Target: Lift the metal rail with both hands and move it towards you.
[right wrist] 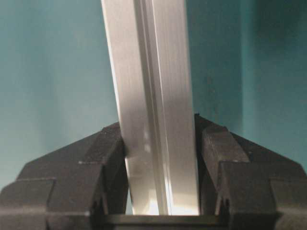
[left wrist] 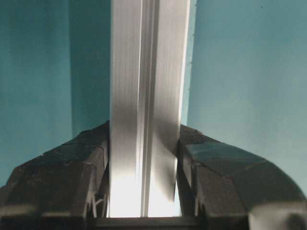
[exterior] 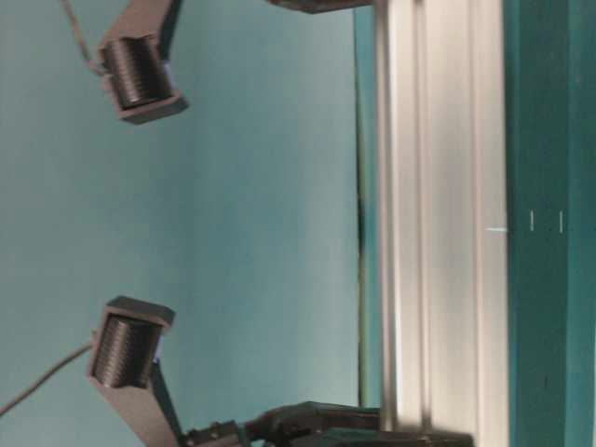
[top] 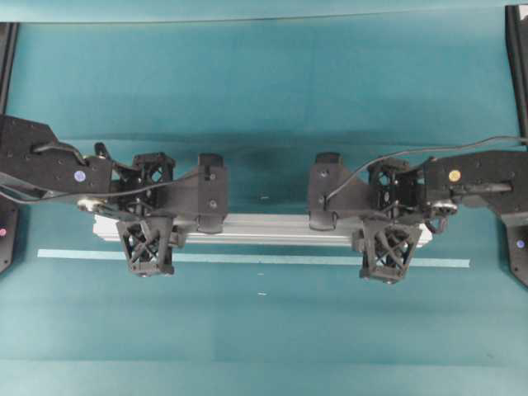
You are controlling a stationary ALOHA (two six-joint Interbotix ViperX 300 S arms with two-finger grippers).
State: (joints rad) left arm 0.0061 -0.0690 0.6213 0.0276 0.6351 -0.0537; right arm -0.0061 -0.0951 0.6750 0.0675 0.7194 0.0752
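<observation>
The metal rail (top: pixel 264 228) is a long silver grooved bar lying crosswise over the middle of the teal table. My left gripper (top: pixel 148 216) straddles it near its left end, one lattice finger on each long side. My right gripper (top: pixel 388 221) does the same near the right end. In the left wrist view the rail (left wrist: pixel 144 86) runs straight away between the black fingers (left wrist: pixel 72 167), which press both its sides. In the right wrist view the rail (right wrist: pixel 148 62) leans slightly left between the closed-in fingers (right wrist: pixel 230 153). The table-level view shows the rail (exterior: pixel 438 223) close up.
A thin pale tape strip (top: pixel 247 258) runs parallel to the rail, just on its near side, under the near fingertips. Black frame posts (top: pixel 516 49) stand at the table's left and right edges. Small white marks (top: pixel 262 293) dot the table nearer the front.
</observation>
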